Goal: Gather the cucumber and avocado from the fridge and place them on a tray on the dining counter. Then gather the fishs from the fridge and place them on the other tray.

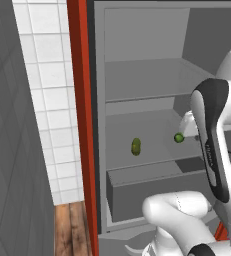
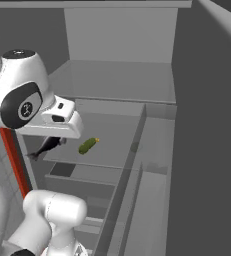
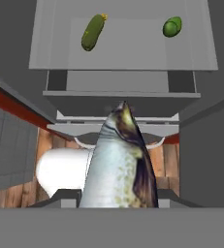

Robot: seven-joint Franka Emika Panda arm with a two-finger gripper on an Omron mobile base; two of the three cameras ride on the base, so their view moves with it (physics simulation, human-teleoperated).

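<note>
Flat even rendered light, soft shadows, sharp, no glare

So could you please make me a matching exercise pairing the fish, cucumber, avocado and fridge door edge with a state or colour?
Things:
1. fish
2. cucumber
3. avocado
4. door edge

Descriptions:
A. red
B. round, green, on the shelf
C. held in the gripper
D. long, green, on the shelf

Pairs: 1-C, 2-D, 3-B, 4-A
</note>
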